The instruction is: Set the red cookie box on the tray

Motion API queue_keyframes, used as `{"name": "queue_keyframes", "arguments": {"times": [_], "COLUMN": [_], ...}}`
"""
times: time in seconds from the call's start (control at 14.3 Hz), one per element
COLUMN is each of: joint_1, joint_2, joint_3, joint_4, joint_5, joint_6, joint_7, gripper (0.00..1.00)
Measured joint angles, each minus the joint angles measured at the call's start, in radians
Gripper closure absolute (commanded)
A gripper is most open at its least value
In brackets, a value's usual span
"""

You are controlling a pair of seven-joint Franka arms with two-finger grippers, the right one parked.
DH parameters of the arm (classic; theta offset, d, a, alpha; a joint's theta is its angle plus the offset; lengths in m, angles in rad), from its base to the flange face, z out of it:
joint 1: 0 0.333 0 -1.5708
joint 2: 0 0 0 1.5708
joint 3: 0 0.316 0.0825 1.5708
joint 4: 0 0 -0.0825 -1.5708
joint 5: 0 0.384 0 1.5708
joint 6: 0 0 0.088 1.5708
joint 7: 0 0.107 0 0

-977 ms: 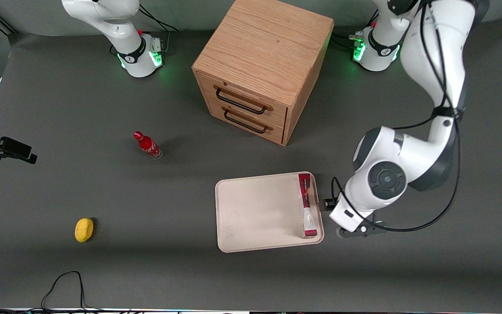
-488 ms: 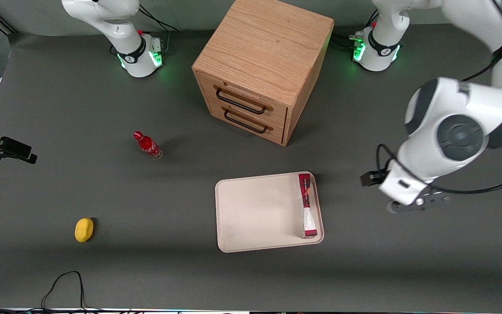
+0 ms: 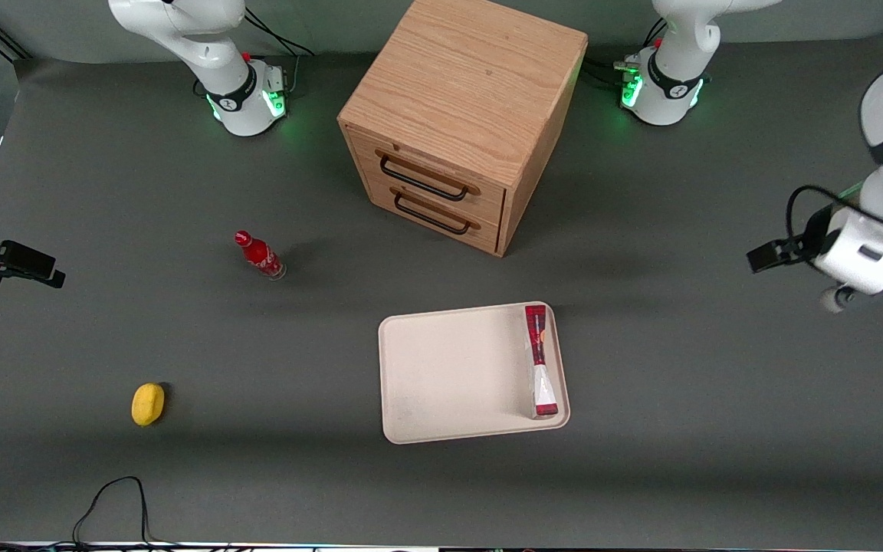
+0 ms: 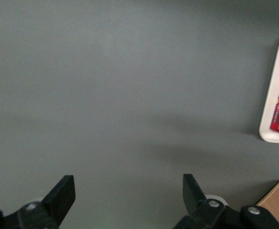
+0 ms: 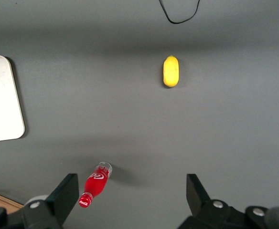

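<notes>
Jaws spread wide and empty, the gripper (image 4: 127, 195) hangs over bare mat well off the tray (image 3: 441, 376) toward the working arm's end, the wooden cabinet (image 3: 461, 115) farther from the front camera, the red cookie box (image 3: 539, 360) lying inside the tray along its rim at that end.

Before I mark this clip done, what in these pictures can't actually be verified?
- Red cookie box: lies on the tray along the rim nearest the working arm; print too small in the front view, cut off by the frame edge in the left wrist view.
- End effector: open over bare table in the left wrist view; in the front view its fingertips are visible beyond the arm's own wrist.
- Red bottle: label unreadable.
</notes>
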Motion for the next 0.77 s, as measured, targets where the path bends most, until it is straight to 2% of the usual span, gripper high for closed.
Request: {"name": "queue_keyframes", "arguments": {"times": [0.35, 0.77], "joint_1": [-0.09, -0.112], "joint_2": [-0.125, -0.133], "joint_3": [0.194, 0.208], "joint_4": [-0.043, -0.044], "joint_5": [0.0, -0.01], "joint_6": [-0.063, -0.093], "joint_7": [0.105, 0.112], "gripper": [0.0, 0.0]}}
